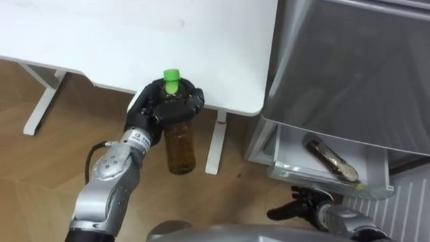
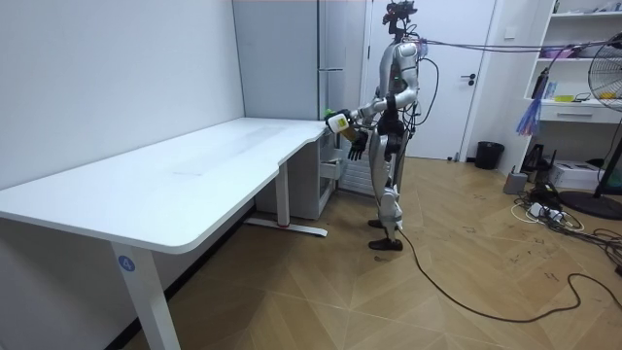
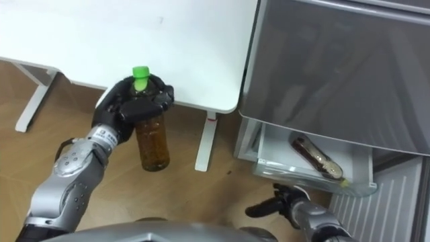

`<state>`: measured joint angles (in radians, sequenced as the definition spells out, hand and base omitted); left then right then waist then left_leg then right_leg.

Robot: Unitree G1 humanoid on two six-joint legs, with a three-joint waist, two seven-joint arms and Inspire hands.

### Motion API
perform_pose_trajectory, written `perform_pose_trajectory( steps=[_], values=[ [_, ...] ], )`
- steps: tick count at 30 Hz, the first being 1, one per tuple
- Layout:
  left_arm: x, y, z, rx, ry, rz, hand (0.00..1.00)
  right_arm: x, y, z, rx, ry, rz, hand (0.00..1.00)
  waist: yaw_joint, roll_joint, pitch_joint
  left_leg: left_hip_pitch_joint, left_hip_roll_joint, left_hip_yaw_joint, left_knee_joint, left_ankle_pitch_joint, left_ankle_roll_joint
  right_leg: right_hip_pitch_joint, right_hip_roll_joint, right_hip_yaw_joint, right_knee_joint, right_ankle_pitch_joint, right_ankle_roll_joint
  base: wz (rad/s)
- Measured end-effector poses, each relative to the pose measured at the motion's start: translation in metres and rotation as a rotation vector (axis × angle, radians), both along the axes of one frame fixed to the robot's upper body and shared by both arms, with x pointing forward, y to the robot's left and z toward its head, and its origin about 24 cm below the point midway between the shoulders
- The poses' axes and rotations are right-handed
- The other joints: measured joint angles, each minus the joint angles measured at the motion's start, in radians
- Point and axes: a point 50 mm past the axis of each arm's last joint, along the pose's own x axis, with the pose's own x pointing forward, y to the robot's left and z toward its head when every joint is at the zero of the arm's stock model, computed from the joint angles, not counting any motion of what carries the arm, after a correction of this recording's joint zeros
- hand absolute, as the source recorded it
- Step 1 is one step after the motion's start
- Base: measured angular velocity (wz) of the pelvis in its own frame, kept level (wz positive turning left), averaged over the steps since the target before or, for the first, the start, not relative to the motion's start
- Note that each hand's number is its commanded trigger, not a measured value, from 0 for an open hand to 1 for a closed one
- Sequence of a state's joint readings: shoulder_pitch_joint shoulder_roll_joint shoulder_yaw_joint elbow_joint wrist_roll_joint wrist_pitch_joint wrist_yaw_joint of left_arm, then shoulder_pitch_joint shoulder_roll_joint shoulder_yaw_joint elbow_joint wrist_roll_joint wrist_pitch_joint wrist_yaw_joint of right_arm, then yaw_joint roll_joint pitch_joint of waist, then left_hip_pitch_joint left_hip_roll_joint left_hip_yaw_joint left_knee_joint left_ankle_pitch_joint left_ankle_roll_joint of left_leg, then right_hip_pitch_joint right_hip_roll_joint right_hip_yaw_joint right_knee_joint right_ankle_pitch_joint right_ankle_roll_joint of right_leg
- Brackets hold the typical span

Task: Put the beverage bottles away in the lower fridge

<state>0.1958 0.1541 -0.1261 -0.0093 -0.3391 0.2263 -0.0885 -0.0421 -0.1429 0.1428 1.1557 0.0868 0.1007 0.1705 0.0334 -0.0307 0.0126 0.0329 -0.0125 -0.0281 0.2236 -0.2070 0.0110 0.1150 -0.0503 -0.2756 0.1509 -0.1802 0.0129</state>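
One bottle (image 1: 181, 144) (green cap) sits clasped in the left robot hand (image 1: 149, 107).

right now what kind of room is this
Probably an office or lab room, not a kitchen: a long white desk, a grey fridge beside it, and shelves with a standing fan nearby.

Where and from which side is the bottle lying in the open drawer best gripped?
Probably around the middle of its body, coming from above: the bottle lies flat on its side in the drawer, whose walls close off the sides, and only the top is open.
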Motion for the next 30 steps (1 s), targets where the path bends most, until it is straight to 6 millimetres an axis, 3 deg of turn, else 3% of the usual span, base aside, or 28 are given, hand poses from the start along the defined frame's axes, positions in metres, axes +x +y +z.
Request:
perform_pose_trajectory(
  steps=[4, 11, 19, 23, 30],
  values=[
    [-0.002, -0.004, -0.003, 0.019, 0.011, -0.028, 1.0, 0.007, 0.003, 0.003, 0.02, -0.027, 0.024, 0.0, -0.003, 0.008, 0.0006, -0.001, 0.0, 0.0, 0.003, 0.0, 0.0, 0.001, 0.0, 0.001, 0.003, 0.0, 0.0, 0.0],
    [-0.004, -0.016, -0.005, 0.005, 0.009, -0.078, 0.98, 0.023, 0.011, 0.009, 0.043, -0.117, 0.082, 0.0, -0.012, 0.029, -0.0063, 0.009, 0.001, 0.0, -0.002, 0.0, 0.0, 0.01, 0.001, -0.001, 0.007, 0.0, 0.0, 0.0],
    [-0.005, -0.015, -0.006, 0.017, 0.005, -0.109, 0.97, 0.04, 0.025, 0.019, 0.113, -0.197, 0.167, 0.0, -0.029, 0.027, -0.0036, 0.003, 0.001, 0.001, 0.002, 0.0, 0.001, 0.001, 0.0, 0.0, 0.017, 0.0, 0.0, 0.0],
    [-0.005, -0.016, -0.005, 0.008, 0.002, -0.13, 0.97, 0.059, 0.035, 0.034, 0.144, -0.294, 0.257, 0.0, -0.032, 0.027, -0.0033, -0.007, 0.001, 0.001, 0.007, 0.0, 0.001, -0.011, -0.001, 0.003, 0.02, 0.0, 0.0, 0.0],
    [-0.005, -0.022, -0.005, -0.017, -0.002, -0.146, 0.97, 0.068, 0.058, 0.054, 0.236, -0.408, 0.36, 0.0, -0.027, 0.025, -0.0026, -0.005, 0.001, 0.002, 0.006, 0.0, 0.001, -0.01, -0.001, 0.001, 0.02, 0.0, 0.0, 0.0]
  ],
)
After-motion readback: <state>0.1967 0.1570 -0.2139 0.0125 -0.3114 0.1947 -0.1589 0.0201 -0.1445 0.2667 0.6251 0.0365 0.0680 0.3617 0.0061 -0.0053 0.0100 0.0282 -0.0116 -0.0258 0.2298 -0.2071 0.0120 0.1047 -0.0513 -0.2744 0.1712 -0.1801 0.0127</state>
